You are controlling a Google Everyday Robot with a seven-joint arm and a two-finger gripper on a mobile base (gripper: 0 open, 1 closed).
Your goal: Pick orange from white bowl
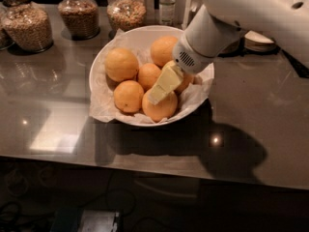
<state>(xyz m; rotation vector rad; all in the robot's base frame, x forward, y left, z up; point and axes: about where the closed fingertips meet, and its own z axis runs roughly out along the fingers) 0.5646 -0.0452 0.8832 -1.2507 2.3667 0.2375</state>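
Observation:
The wide white bowl [104, 62], lined with crinkled white paper, stands on the dark counter and holds several oranges. My gripper [163, 87] reaches down from the upper right into the bowl. Its pale tip lies over the front orange [161, 110] and next to the middle one [147, 75]. An orange on the right [187, 82] is mostly hidden behind the gripper. Others lie at the left [121, 64], front left [128, 96] and back [163, 50]. I cannot tell which one is the duller, specked orange.
Three glass jars of grain [29, 25] [79, 14] [126, 11] and a small bottle [166, 6] stand along the back. Stacked small white plates [259, 41] sit at the back right behind my arm. The counter's front edge [145, 168] runs below the bowl.

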